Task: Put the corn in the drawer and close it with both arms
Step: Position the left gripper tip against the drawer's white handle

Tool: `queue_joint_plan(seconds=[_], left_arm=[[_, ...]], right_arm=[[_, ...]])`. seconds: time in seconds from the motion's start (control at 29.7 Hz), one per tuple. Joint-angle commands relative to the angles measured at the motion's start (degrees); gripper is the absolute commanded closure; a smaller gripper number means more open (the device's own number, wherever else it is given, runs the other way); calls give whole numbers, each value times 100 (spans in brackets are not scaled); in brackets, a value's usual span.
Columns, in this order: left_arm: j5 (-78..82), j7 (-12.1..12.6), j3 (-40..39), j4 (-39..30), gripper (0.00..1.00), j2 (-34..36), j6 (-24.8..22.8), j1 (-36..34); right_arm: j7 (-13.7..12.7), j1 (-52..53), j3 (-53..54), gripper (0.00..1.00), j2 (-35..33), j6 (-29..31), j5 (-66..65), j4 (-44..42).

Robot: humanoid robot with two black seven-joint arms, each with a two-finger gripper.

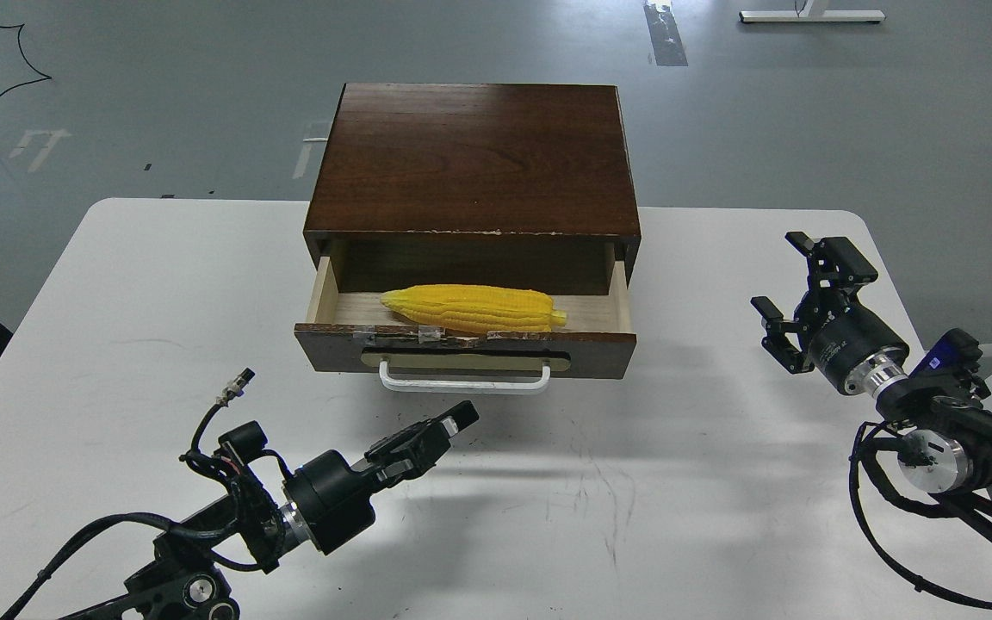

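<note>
Lying lengthwise in the open drawer [464, 347], the corn [472, 308] needs no grasp; the drawer front looks stiff, sliding best pushed flat beside its handle [464, 379]; left gripper [455, 422] looks closed, right gripper [784, 297] spread, both holding nothing.

We lose the corn's [472, 308] lower side behind the drawer [465, 348] front (taped edge), and the left arm leaves the bottom edge, the right arm the right edge
</note>
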Motion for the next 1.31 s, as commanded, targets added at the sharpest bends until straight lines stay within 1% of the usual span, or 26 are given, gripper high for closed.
queue_joint_plan(seconds=[0.0,0.24,0.94,1.28], left_arm=[[-63,-16,-11,7,100,-2,-12,-8],[-72,-52,42,-37,100,33,-56,-17],[-159,-52,-28,-37,100,33,-82,-122],[-388,-43,-11,-19,100,33,-143,-377]], right_arm=[[0,0,0,0,0,1,0,-1],[0,0,0,0,-9,1,0,8],[0,-44,0,0,-18,0,0,17],[0,-44,0,0,-9,0,0,17]])
